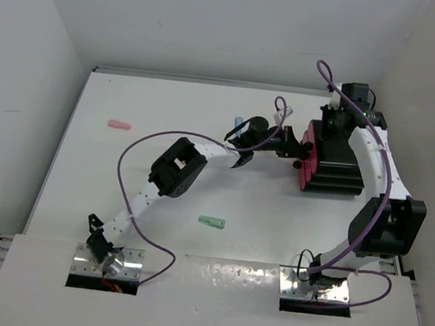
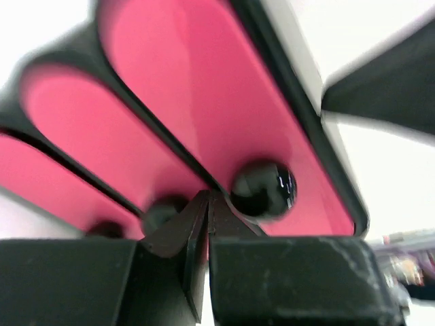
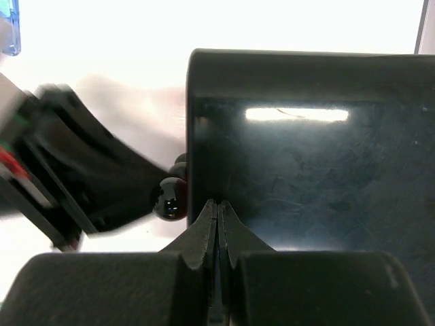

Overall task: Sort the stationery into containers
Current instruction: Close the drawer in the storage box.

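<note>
In the top view, the black box point(image 1: 335, 167) stands near the far right corner of the table point(image 1: 170, 95), with the magenta fronts of its drawers point(image 1: 310, 154) turned toward the left edge. The left gripper point(image 1: 289, 144) sits just beside those fronts. It is the nearer effector, so any pull would run leftward along the table. The right arm point(image 1: 379, 162) reaches over the box from above. Loose stationery lies well apart from the box: a pink piece point(image 1: 119, 125) near the left edge, a mint piece point(image 1: 211, 222) toward the near edge, and a blue piece point(image 1: 239, 121) by the left arm's wrist.

In the left wrist view, the left gripper point(image 2: 208, 198) has its fingers all but pressed together with nothing between them. Their tips rest in the seam between two drawer fronts point(image 2: 204, 88). One round knob point(image 2: 262, 190) lies just to the right of the tips and another point(image 2: 163, 212) just to the left, so neither is pinched.

In the right wrist view, the right gripper point(image 3: 217, 205) is pressed shut. Its tips lie against the box's glossy top point(image 3: 306, 170) near the front edge, probably to steady it. A knob point(image 3: 168, 200) shows just past that edge.
</note>
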